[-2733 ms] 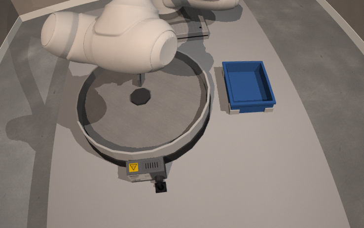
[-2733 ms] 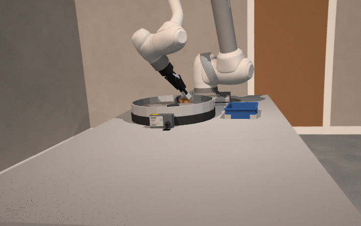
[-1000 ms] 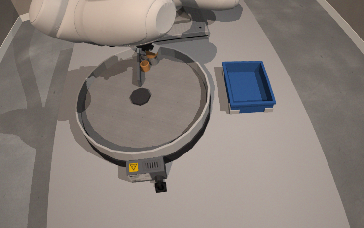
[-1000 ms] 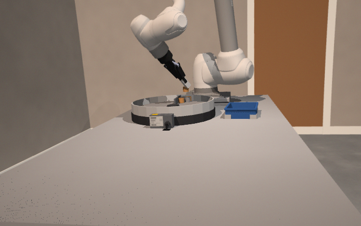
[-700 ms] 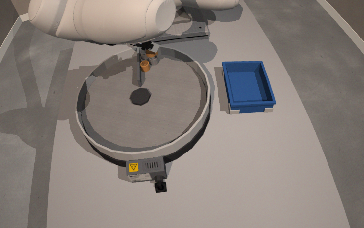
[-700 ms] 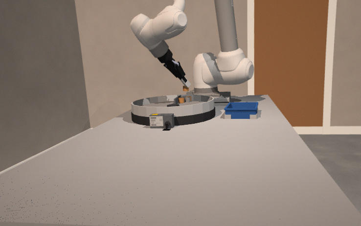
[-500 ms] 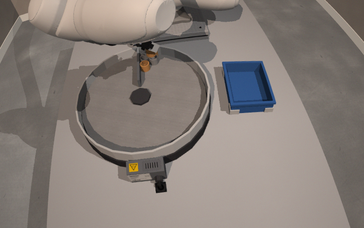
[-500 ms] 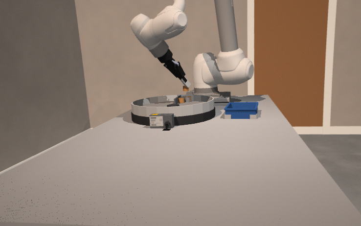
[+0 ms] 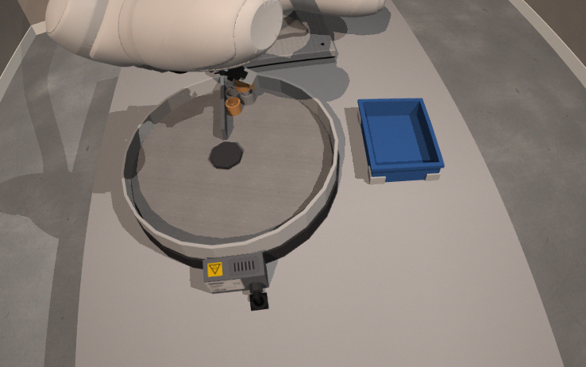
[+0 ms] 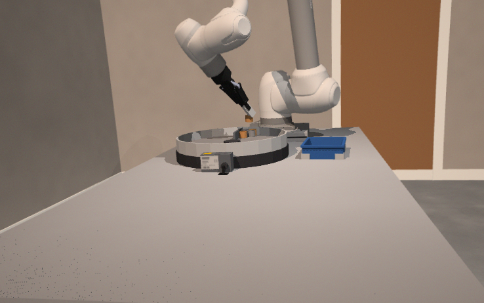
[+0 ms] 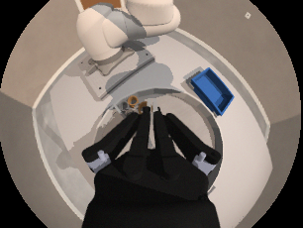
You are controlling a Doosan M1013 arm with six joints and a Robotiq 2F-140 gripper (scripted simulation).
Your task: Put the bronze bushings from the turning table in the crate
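Note:
My gripper (image 10: 249,113) hangs tilted over the far side of the turning table (image 10: 231,141) and is shut on a bronze bushing (image 10: 248,119), held a little above the rim. In the top view the arm hides most of the gripper. On the turning table (image 9: 229,168) near its far edge stand two more bronze bushings (image 9: 233,106) and steel bushings (image 9: 246,95) close together; they also show in the exterior view, bronze (image 10: 242,134) and steel (image 10: 252,132). The blue crate (image 9: 399,136) stands empty to the right of the table. In the wrist view the shut fingers (image 11: 147,110) point at the table's far side.
The turning table has a raised rim, a dark hub (image 9: 225,154) at its centre and a grey control box (image 9: 234,272) at its front. The robot's base (image 10: 298,94) stands behind the table. The crate also shows in the exterior view (image 10: 323,143) and the wrist view (image 11: 212,90).

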